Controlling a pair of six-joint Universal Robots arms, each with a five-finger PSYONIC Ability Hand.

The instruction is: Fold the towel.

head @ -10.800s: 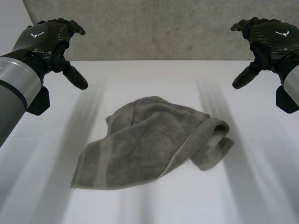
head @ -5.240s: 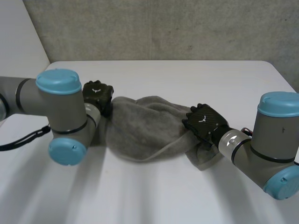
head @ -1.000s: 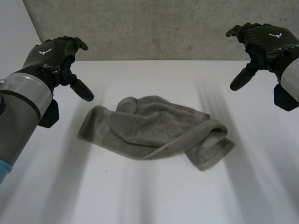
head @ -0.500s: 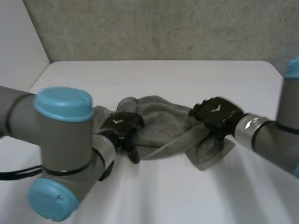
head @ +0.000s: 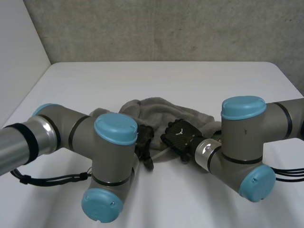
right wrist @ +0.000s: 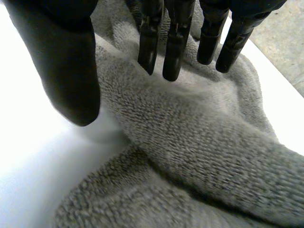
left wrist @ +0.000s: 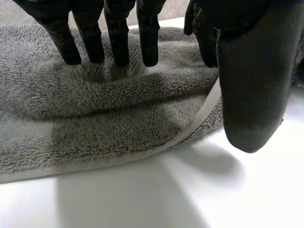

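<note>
Black and straight, the fingers (left wrist: 116,38) of the left hand (left wrist: 251,85) stand with their tips on the towel (left wrist: 95,109), just inside its hem (left wrist: 190,135). The thumb hangs apart from them over bare table (left wrist: 142,199), just off that hem. This hand is spread wide and holds nothing. The right hand (right wrist: 66,61) reads the same: straight fingers (right wrist: 173,42) point down at a thick rolled ridge (right wrist: 199,142) of the towel, the thumb stays clear of the cloth, and nothing is pinched.

In the head view both hands sit close together at the middle of the towel's front edge, with the arms bent low over it. The towel lies bunched and partly rolled rather than flat, and most of it stretches away behind the hands and out to either side of them.

I take the step in hand to be taking hold of that front edge for a fold. To do it well, each thumb should probably slide under the hem while the fingers press from above, so the pinch catches the edge itself. The right hand looks set over a roll of several layers, so it should likely seek the true hem first. With the hands this near each other, the towel's ends would sag, and a wider hold toward its corners seems wiser. Terry cloth likely drags on the table, so a lift clear of it should serve better than a sideways pull.
</note>
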